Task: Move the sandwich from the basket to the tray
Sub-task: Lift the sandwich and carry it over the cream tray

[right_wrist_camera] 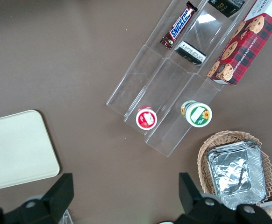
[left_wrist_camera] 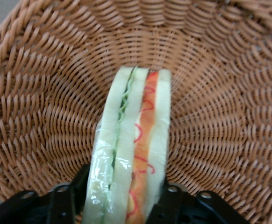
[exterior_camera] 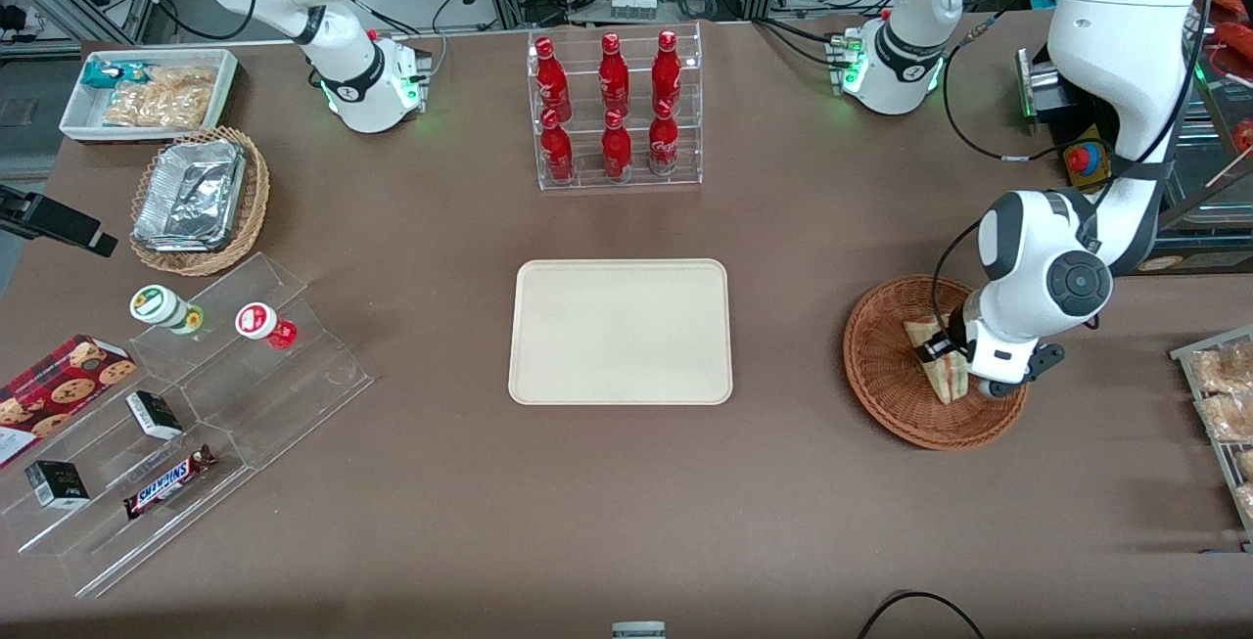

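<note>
The sandwich is a wrapped wedge with pale bread and red and green filling. It lies in the round reddish-brown wicker basket toward the working arm's end of the table. My left gripper is down in the basket, with its jaws against both flat sides of the sandwich. In the left wrist view the sandwich stands on edge between the black fingers, on the basket's weave. The cream-beige tray lies bare at the table's middle and also shows in the right wrist view.
A clear rack of red bottles stands farther from the camera than the tray. A rack of bagged snacks sits at the working arm's table edge. A tan basket of foil containers, a white snack bin and a clear stepped stand lie toward the parked arm's end.
</note>
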### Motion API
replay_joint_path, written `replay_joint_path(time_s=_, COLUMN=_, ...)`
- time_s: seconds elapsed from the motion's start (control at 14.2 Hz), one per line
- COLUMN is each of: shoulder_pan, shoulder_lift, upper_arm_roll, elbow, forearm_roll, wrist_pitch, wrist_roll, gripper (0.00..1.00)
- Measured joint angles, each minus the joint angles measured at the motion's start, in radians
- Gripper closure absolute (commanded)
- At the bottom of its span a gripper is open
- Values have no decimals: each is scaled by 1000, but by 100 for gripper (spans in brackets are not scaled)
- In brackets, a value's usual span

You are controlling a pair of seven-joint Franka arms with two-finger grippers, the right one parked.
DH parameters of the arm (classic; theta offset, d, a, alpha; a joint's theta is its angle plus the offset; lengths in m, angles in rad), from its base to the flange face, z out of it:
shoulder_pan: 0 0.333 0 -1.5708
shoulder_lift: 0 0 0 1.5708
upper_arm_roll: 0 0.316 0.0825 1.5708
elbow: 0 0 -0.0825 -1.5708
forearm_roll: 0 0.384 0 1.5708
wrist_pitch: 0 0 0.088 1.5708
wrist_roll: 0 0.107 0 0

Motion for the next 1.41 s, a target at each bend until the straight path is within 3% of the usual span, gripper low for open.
replay_joint_path(time_s=0.28, shoulder_pan=-54, shoulder_lift=-26, upper_arm_roll=-17, elbow=101, forearm_roll=0, wrist_pitch=-122, wrist_roll=-2, gripper=90)
replay_joint_path(time_s=0.64, shoulder_pan=-332, shoulder_lift=-23, upper_arm_roll=-32, elbow=311, forearm_roll=-6, wrist_pitch=-361, wrist_roll=-71, gripper=89)
replay_joint_path(time_s=0.85, shoulder_pan=-526, shoulder_lift=71, upper_arm_roll=-34, elbow=413, forearm_roll=-8, wrist_pitch=-389, wrist_roll=-186, gripper=89)
replay_joint_path(time_s=1.13, shoulder_pan=-715, shoulder_lift=308, upper_arm_roll=-35, elbow=631, forearm_roll=-8, wrist_pitch=-388, wrist_roll=-334, gripper=87)
replay_joint_path(time_s=1.2, shoulder_pan=-740, shoulder_lift=356, upper_arm_roll=-35, elbow=677, forearm_roll=-8, wrist_pitch=-388, wrist_roll=-357, gripper=82)
replay_joint_path(time_s=1.27, shoulder_pan=-759, shoulder_lift=397, upper_arm_roll=-35, elbow=717, forearm_roll=-8, wrist_pitch=-388, wrist_roll=-374, gripper=47)
replay_joint_path(time_s=1.34, shoulder_pan=-772, shoulder_lift=428, upper_arm_roll=-35, elbow=752, forearm_roll=-8, wrist_pitch=-387, wrist_roll=-385, gripper=0)
replay_joint_path(time_s=1.41, shoulder_pan=-779, shoulder_lift=452, upper_arm_roll=-35, elbow=781, forearm_roll=-7, wrist_pitch=-388, wrist_roll=-388, gripper=0)
